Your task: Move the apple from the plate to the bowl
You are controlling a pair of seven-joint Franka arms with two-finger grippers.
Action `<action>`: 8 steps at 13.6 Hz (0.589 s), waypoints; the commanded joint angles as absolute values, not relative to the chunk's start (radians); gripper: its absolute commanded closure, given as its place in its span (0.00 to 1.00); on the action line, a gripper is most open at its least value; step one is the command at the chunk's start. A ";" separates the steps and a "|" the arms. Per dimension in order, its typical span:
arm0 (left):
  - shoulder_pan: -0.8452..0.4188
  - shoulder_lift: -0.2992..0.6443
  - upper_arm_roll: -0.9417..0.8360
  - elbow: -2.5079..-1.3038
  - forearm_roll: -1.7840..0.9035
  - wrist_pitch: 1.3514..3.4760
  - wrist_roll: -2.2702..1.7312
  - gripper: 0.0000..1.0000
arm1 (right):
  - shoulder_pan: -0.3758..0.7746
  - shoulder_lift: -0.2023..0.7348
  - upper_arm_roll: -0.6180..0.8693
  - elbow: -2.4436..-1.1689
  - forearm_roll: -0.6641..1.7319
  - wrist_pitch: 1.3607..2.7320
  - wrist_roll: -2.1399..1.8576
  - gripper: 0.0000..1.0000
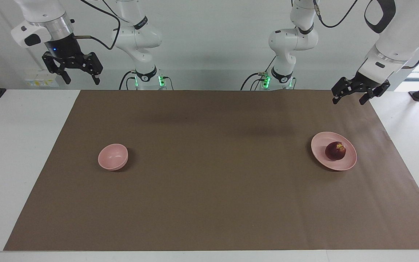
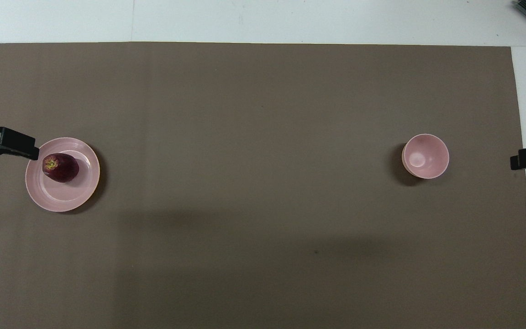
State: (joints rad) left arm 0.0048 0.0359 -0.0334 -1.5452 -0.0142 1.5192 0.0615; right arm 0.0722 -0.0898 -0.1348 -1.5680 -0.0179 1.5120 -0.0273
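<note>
the apple [image 1: 335, 151] sits on the plate [image 1: 320, 143], near its middle, at the left arm's end of the surface [image 1: 24, 145]. the plate lies on the brown mat [image 1: 216, 189], near the mat's edge at that end, with a strip of bare mat between its rim and the edge. the bowl [image 1: 112, 157] stands upright and holds nothing, well apart from the plate toward the right arm's end, about as far from the robots as the plate. between plate and bowl the mat is a wide open stretch, and more open mat runs from both dishes to the mat's edge farthest from the robots.

the left pincer [image 1: 351, 97] hangs in the air over the mat at the left arm's end, its fingers spread and holding nothing; in the overhead view its tip [image 2: 7, 142] overlaps the plate's rim, yet the facing view shows it raised well clear of plate and apple. the right pincer [image 1: 80, 78] hangs high over the white surface off the mat's edge at the right arm's end, fingers spread, holding nothing, well apart from the bowl.
</note>
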 commanded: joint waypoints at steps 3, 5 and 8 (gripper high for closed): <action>0.008 0.000 -0.026 -1.675 -0.023 1.635 0.109 0.00 | 0.064 -0.083 -0.132 -1.554 0.000 1.513 -0.049 0.00; 0.009 0.000 -0.026 -1.692 -0.023 1.651 0.112 0.00 | 0.064 -0.083 -0.132 -1.554 0.000 1.511 -0.051 0.00; 0.035 0.006 -0.025 -1.739 -0.025 1.728 0.144 0.00 | 0.064 -0.083 -0.132 -1.554 0.000 1.506 -0.051 0.00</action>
